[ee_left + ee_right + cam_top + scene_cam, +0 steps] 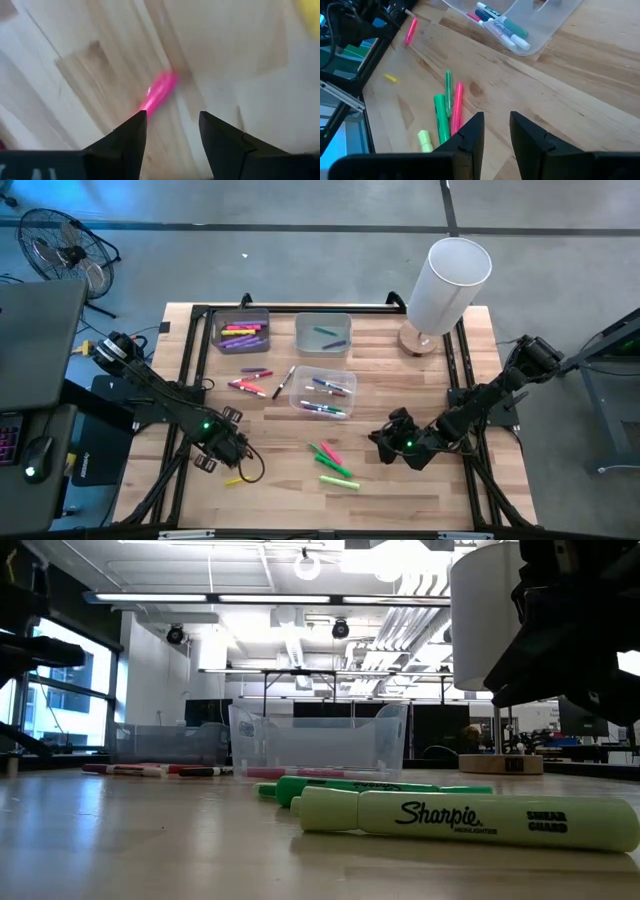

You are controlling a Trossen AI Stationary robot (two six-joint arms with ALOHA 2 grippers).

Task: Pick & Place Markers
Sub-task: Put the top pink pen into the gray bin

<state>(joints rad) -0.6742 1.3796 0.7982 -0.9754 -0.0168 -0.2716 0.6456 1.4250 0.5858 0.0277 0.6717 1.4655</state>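
Observation:
My left gripper [225,448] [172,117] points straight down near the table's front left, open, over a pink marker [159,92] lying flat on the wood. One end of that marker shows just beyond a fingertip. A small yellow marker [233,479] lies beside it. My right gripper [385,442] [496,120] stands open with nothing between its fingers, slanting down toward a cluster of green markers [441,120], a pink one [456,107] and a light green highlighter [470,820].
At the back stand a grey bin [243,330] of purple, pink and yellow markers and a clear bin [322,332]. A clear bin [320,392] holds several markers mid-table. Loose markers [250,380] lie to its left. A white cylinder [445,285] stands at the back right.

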